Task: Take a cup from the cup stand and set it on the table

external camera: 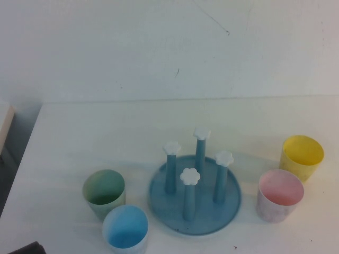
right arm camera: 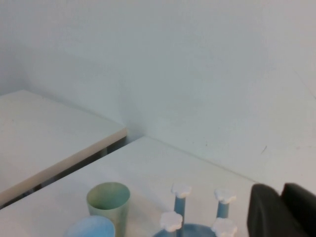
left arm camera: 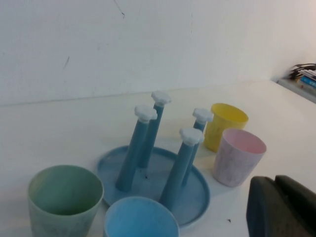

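Beside the cup stand (external camera: 195,203), green cup (external camera: 104,193), pink cup (external camera: 279,195), yellow cup (external camera: 301,156)

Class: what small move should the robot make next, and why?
Probably just rest both arms: the cup stand has four bare pegs, the cup stands on the table, and the left gripper and right gripper sit clear of everything, shut and empty.

1. Cup stand (right arm camera: 197,217) on the table (right arm camera: 148,168): 4 white-capped pegs up, all bare.
2. Green cup (right arm camera: 108,199) upright beside the stand.
3. The cup (right arm camera: 91,228) just beside the green cup.
4. Right gripper (right arm camera: 281,210), dark, jaws together, past the stand's other side.
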You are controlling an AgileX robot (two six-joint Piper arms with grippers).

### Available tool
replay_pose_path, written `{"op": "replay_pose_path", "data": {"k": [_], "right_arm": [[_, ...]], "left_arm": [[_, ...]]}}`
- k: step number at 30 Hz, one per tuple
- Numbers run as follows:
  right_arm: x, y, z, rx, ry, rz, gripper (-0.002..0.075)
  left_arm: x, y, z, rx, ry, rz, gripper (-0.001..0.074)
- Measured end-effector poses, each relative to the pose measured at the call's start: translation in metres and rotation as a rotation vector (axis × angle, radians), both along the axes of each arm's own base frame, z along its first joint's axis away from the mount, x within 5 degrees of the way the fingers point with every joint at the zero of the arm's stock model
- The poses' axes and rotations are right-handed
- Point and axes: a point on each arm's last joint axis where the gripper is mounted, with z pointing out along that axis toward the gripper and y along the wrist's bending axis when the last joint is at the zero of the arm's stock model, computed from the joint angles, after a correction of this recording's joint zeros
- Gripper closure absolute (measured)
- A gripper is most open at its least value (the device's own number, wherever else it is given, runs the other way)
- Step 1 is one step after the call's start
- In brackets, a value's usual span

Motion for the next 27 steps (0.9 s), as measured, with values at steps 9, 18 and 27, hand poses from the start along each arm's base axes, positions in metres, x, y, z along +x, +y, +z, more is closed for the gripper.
{"op": "replay_pose_path", "data": {"k": [9,18,27], "right_arm": [[0.002,-0.002,0.001,0.007,-0.016,-0.031,0.068],[0.002,-0.002,0.001,0.005,-0.013,-0.022,0.068],[0.015,-0.012,-0.025,-0.022,0.019,-0.159,0.068]], "left_arm": [[0.001,0.0,-0.016,0.069,0.075,0.004,0.0737],[-0.001,0.002,-0.024,0.13,0.142,0.01,0.0737],[-0.001,0.002,-0.027,0.15,0.167,0.012,0.0737]]}}
